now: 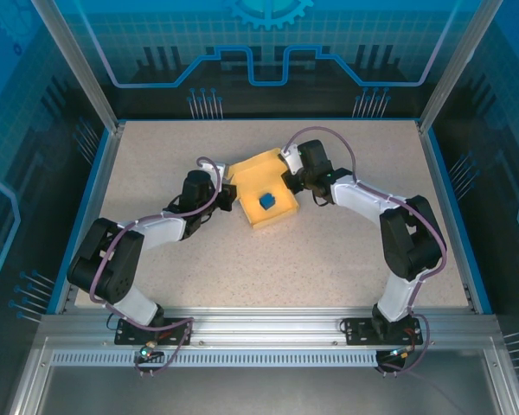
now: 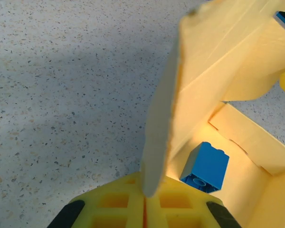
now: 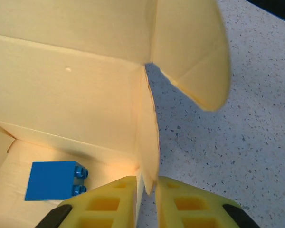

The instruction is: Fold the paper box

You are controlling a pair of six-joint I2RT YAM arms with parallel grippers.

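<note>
The paper box (image 1: 258,186) is pale yellow cardboard, standing open-topped in the middle of the table with a lid flap (image 1: 253,164) leaning back. A small blue cube (image 1: 266,202) lies inside it. My left gripper (image 1: 230,197) is at the box's left wall. In the left wrist view this gripper (image 2: 145,202) is shut on the wall's edge (image 2: 164,123), with the cube (image 2: 206,167) just beyond. My right gripper (image 1: 294,179) is at the right wall. In the right wrist view its yellow fingers (image 3: 147,190) stand part open around that wall (image 3: 148,137), beside a rounded flap (image 3: 194,57).
The speckled beige table (image 1: 346,251) has open room in front of and to both sides of the box. Blue rims (image 1: 441,207) and metal frame posts (image 1: 78,65) bound the table. The arm bases (image 1: 147,324) sit on the near rail.
</note>
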